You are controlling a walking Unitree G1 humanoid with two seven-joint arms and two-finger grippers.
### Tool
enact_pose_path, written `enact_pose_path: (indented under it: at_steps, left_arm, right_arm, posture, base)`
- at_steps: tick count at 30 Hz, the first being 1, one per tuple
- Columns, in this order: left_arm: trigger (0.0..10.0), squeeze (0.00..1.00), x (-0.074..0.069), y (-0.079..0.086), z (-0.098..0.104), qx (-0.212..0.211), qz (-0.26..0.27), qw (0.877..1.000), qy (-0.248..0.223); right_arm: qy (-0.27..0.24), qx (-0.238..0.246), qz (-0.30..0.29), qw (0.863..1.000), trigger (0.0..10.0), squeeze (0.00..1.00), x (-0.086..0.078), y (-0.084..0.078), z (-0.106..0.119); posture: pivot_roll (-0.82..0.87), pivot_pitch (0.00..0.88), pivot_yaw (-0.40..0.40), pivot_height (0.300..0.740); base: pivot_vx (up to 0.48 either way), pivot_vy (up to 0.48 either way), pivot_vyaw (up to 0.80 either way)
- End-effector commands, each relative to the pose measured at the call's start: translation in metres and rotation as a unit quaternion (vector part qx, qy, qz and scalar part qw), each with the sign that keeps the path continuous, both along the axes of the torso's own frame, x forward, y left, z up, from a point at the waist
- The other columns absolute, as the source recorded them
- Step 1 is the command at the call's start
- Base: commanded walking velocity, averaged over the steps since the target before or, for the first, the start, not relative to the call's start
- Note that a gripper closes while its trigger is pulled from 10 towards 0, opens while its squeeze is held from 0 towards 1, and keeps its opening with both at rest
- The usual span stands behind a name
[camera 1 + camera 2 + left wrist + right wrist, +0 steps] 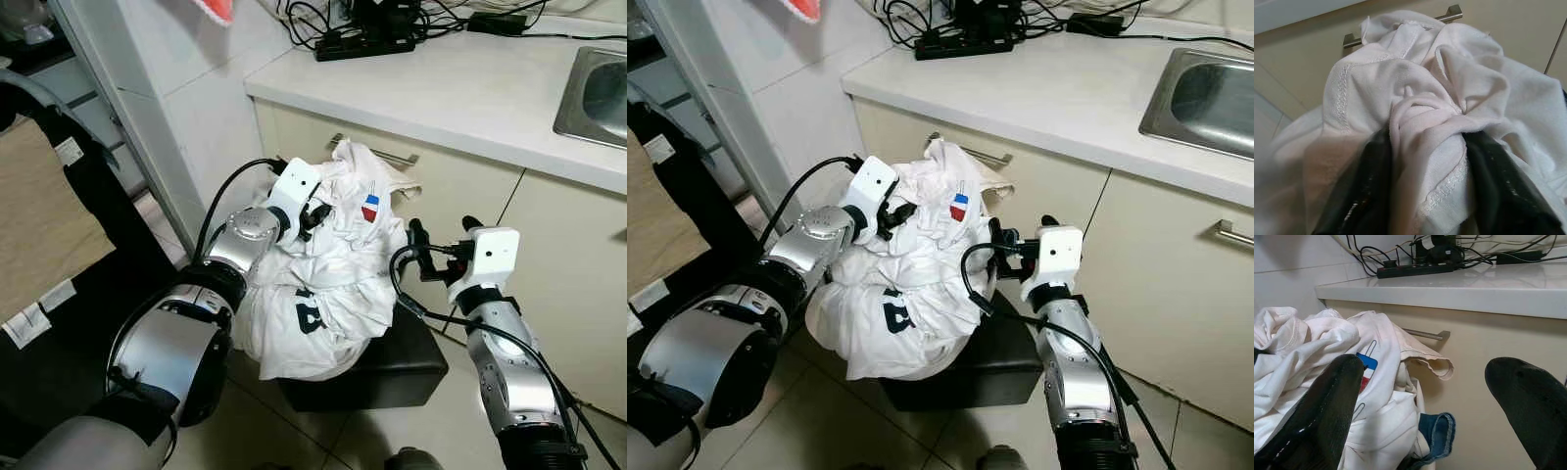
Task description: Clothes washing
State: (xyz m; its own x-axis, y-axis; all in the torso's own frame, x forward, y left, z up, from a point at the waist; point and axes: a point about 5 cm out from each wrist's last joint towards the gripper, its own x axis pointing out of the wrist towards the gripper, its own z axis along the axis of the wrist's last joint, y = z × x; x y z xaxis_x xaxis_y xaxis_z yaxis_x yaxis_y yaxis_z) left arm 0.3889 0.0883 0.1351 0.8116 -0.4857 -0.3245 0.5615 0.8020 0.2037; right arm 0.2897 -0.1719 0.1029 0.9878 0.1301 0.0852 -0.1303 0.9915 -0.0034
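Observation:
A heap of white clothes with a red, white and blue badge lies on a black box-like stool on the floor. My left gripper is pressed into the heap's upper left side and is shut on a fold of white cloth. My right gripper stands open just right of the heap, with nothing between its fingers. A bit of blue denim peeks out under the white clothes.
Beige cabinet doors with a metal handle stand right behind the heap. The white counter above carries a black power strip with cables and a steel sink. A dark chair with beige cloth stands left.

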Motion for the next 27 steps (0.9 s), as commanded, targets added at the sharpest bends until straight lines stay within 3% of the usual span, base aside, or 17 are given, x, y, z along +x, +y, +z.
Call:
enact_pose_path:
  at_steps: [1, 6, 10, 24, 27]
  left_arm:
    - [0.0, 0.0, -0.002, 0.004, -0.007, -0.01, 0.016, 1.0, 0.014]
    - [0.0, 0.0, -0.001, 0.004, -0.004, -0.044, 0.031, 0.999, 0.009]
    - [0.0, 0.0, 0.0, 0.002, 0.0, -0.1, 0.043, 0.994, 0.002]
    - [0.0, 0.0, 0.004, 0.008, 0.015, -0.144, 0.049, 0.988, -0.033]
    - [0.0, 0.0, 0.01, 0.013, 0.039, -0.19, 0.039, 0.979, -0.062]
  right_arm:
    - [0.006, 0.003, 0.005, 1.0, 10.0, 0.0, 0.002, 0.003, -0.001]
    - [0.008, 0.001, 0.005, 1.0, 10.0, 0.0, 0.002, 0.003, -0.001]
    - [0.012, 0.0, 0.006, 1.0, 10.0, 0.0, 0.003, 0.003, -0.003]
    - [0.03, 0.001, 0.009, 1.0, 10.0, 0.0, 0.004, 0.003, -0.008]
    - [0.033, 0.001, 0.009, 0.999, 10.0, 0.0, 0.005, 0.003, -0.009]
  posture:
    - [-0.31, 0.0, 0.119, 0.726]
    - [-0.31, 0.0, 0.117, 0.726]
    - [-0.31, 0.0, 0.114, 0.726]
    - [-0.29, 0.0, 0.094, 0.726]
    - [-0.29, 0.0, 0.091, 0.726]
  base:
    - [0.0, 0.0, 0.0]
    - [0.0, 0.0, 0.0]
    - [0.0, 0.0, 0.0]
    - [0.0, 0.0, 0.0]
    - [0.0, 0.0, 0.0]
